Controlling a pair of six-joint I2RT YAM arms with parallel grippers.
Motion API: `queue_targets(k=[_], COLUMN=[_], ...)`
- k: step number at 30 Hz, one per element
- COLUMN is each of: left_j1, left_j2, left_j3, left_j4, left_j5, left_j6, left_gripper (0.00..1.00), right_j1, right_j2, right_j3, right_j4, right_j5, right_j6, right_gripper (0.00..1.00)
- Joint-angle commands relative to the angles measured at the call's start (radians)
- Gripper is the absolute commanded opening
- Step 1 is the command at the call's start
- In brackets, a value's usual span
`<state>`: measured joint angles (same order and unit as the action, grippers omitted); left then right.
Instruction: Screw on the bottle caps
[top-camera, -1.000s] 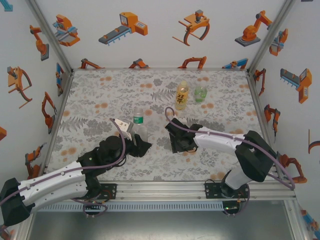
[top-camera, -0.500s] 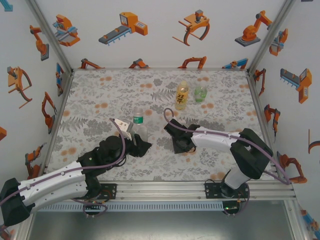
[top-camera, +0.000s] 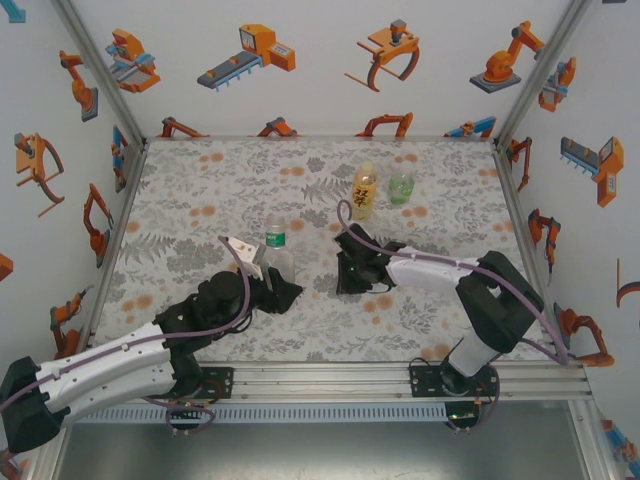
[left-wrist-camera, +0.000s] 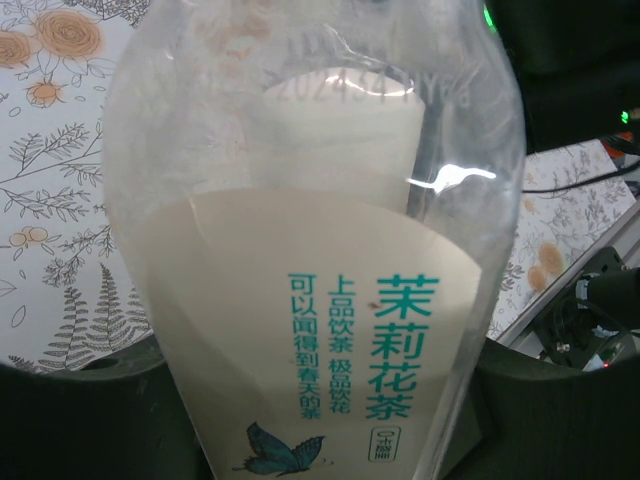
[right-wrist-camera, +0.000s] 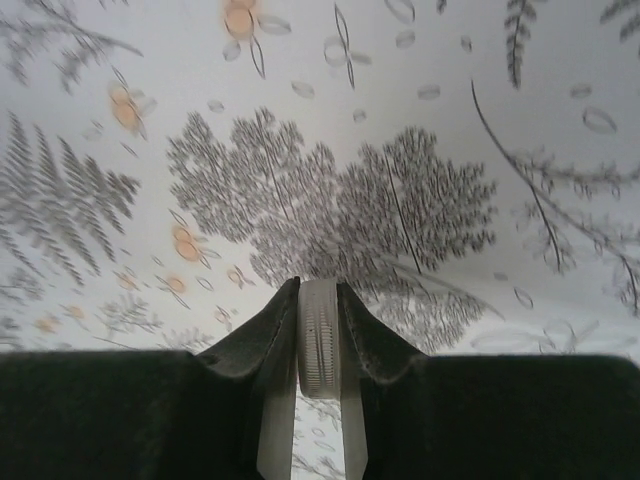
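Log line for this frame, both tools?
left tool: shut on clear bottle | right tool: shut on white cap | amber bottle, green cup: upright, far side

Far-left tabletop (top-camera: 190, 190): bare cloth, open to passage. Far centre-right: amber bottle (top-camera: 363, 192) and green cup (top-camera: 401, 187) stand just beside each other, with a narrow gap between them. Centre: clear bottle (top-camera: 277, 243) upright in the left gripper (top-camera: 276, 282). Right gripper (top-camera: 348, 280) sits low nearby, with a lane of bare cloth between the two. Both arms cross the near half. Walls close off three sides.
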<state>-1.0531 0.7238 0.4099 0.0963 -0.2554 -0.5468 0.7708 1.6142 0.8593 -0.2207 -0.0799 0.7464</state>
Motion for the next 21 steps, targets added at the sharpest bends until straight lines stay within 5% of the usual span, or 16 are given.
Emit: queue_targets(k=[1, 10, 21], left_j1=[0.002, 0.003, 0.003], left_j2=[-0.025, -0.061, -0.115], left_j3=[-0.010, -0.025, -0.026], left_j4=[0.001, -0.019, -0.073], left_j5=[-0.016, -0.024, -0.030], left_j6=[-0.011, -0.021, -0.030], left_gripper=[0.15, 0.15, 0.15], right_j1=[-0.042, -0.117, -0.116], right_j2=[0.006, -0.134, -0.090], right_j3=[-0.044, -0.185, -0.066], right_j4=[0.105, 0.022, -0.148], right_j5=[-0.089, -0.040, 0.054], right_j6=[0.051, 0.067, -0.014], right_gripper=[0.26, 0.42, 0.48])
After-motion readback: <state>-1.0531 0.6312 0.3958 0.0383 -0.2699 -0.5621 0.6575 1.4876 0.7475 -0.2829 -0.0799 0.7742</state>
